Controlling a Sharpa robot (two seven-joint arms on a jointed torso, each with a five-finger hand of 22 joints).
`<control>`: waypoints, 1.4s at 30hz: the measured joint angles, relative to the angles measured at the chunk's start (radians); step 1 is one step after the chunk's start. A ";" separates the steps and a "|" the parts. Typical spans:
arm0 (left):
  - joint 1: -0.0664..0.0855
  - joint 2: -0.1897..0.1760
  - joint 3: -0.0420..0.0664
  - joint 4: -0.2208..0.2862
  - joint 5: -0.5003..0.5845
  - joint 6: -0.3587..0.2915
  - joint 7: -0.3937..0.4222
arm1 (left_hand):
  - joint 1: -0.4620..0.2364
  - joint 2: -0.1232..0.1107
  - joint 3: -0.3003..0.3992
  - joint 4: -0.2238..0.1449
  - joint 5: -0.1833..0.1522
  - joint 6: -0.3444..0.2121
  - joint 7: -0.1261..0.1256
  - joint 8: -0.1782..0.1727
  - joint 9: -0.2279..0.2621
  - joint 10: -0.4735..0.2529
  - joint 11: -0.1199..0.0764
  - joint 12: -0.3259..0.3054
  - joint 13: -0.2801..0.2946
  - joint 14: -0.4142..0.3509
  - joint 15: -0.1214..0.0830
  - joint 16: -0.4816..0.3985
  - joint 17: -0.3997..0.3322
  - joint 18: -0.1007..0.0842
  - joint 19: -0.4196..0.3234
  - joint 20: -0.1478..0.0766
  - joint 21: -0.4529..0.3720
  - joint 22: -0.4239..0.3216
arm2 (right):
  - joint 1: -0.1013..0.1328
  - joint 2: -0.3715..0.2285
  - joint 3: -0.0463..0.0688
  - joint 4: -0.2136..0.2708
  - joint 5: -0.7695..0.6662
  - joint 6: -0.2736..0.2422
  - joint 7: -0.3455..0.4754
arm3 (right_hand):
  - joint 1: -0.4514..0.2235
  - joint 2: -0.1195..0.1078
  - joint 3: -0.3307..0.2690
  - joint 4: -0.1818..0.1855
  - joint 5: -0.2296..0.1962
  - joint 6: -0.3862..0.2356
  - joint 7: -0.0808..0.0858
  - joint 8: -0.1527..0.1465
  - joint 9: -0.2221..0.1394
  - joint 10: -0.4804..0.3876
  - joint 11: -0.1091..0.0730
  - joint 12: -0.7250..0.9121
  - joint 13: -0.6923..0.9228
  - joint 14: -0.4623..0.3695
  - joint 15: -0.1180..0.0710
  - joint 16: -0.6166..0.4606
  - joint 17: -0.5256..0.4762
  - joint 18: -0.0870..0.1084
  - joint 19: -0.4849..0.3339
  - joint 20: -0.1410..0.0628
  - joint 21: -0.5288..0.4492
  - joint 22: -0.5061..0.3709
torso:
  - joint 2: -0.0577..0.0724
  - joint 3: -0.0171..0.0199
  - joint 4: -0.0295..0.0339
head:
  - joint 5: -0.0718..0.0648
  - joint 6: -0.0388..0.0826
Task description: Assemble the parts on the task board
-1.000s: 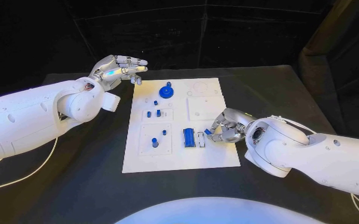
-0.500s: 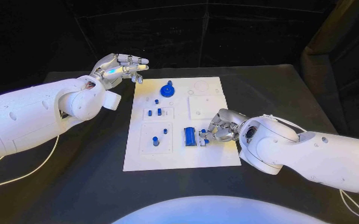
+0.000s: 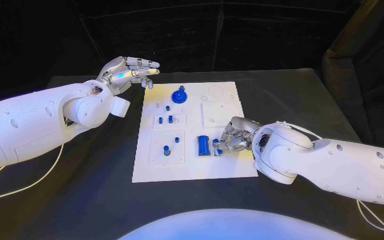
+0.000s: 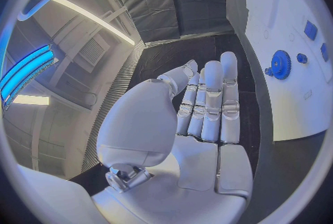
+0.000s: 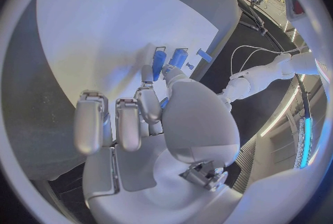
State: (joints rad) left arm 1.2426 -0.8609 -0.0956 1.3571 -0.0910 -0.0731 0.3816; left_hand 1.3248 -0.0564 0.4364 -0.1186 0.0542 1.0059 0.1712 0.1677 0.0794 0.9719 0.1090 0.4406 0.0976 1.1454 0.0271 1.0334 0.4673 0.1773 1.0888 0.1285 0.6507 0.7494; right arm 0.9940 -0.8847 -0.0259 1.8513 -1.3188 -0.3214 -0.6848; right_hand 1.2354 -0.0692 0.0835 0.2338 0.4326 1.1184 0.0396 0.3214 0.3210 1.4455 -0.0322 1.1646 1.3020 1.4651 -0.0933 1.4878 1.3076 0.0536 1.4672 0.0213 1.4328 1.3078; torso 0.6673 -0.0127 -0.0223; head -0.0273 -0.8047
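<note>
You have one white task board [image 3: 192,168] mid worktop [image 3: 96,195]. On board: one blue gear [image 3: 179,96], one long blue block [image 3: 203,145], several small blue pegs, too small for you to count. Left robot hand [image 3: 128,73] raised beside board's far corner, fingers extended close together, holds nothing. Right robot hand [image 3: 232,137] fingertips pinch small blue part [image 3: 217,146] beside long block.

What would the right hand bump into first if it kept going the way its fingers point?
Probably the blue block lying on the task board; the right hand has its fingertips right beside it, though depth is unclear.
</note>
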 measured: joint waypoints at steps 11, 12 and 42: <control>0.000 0.000 0.000 0.000 0.000 0.000 -0.001 | 0.000 0.000 0.000 0.000 0.000 0.000 0.000 0.000 0.000 0.000 0.000 0.000 0.000 0.000 0.000 0.000 0.000 0.000 0.000 0.000 0.000 0.000 | 0.000 0.010 0.000 -0.011 -0.008 0.036 -0.007 | -0.022 -0.006 -0.027 0.020 -0.012 0.000 0.000 0.000 0.007 0.000 0.000 0.000 0.000 0.000 0.000 0.000 0.000 0.000 0.000 0.000 0.000 0.000 | 0.000 0.0001 -0.0004 | 0.001 -0.002; 0.000 0.000 0.000 0.000 0.000 0.001 -0.001 | 0.000 0.000 0.000 0.000 0.000 0.000 0.000 0.000 0.000 0.000 0.000 0.000 0.000 0.000 0.000 0.000 0.000 0.000 0.000 0.000 0.000 0.000 | 0.000 0.010 0.000 -0.011 -0.009 0.038 -0.008 | -0.037 -0.007 -0.039 0.026 -0.026 0.000 0.000 0.000 0.008 0.000 0.000 0.000 0.000 0.000 0.000 0.000 0.000 0.000 0.000 0.000 0.000 0.000 | 0.000 0.0000 -0.0005 | 0.000 -0.002; 0.000 0.001 0.000 -0.002 0.000 0.002 -0.002 | 0.000 0.000 0.000 0.000 0.000 0.000 0.000 0.000 0.000 0.000 0.000 0.000 0.000 0.000 0.000 0.000 0.000 0.000 0.000 0.000 0.000 0.000 | 0.000 -0.027 0.000 0.012 -0.030 0.041 0.008 | -0.103 0.083 -0.202 0.026 -0.176 0.003 -0.003 0.007 0.053 0.011 -0.004 0.000 0.006 0.000 0.000 0.005 0.000 0.000 -0.004 -0.004 0.003 0.000 | -0.001 0.0002 -0.0011 | -0.005 0.001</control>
State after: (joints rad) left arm 1.2427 -0.8601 -0.0957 1.3554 -0.0910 -0.0710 0.3797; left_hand 1.3248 -0.0564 0.4364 -0.1186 0.0542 1.0059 0.1712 0.1677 0.0794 0.9719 0.1090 0.4406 0.0976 1.1453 0.0271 1.0334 0.4674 0.1774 1.0888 0.1285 0.6507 0.7495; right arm 0.9940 -0.9118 -0.0259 1.8636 -1.3486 -0.2806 -0.6772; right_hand 1.1321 0.0141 -0.1185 0.2602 0.2563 1.1219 0.0362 0.3280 0.3744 1.4562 -0.0357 1.1646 1.3080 1.4651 -0.0931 1.4926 1.3074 0.0540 1.4635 0.0178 1.4361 1.3075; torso 0.6660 -0.0125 -0.0234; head -0.0320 -0.8035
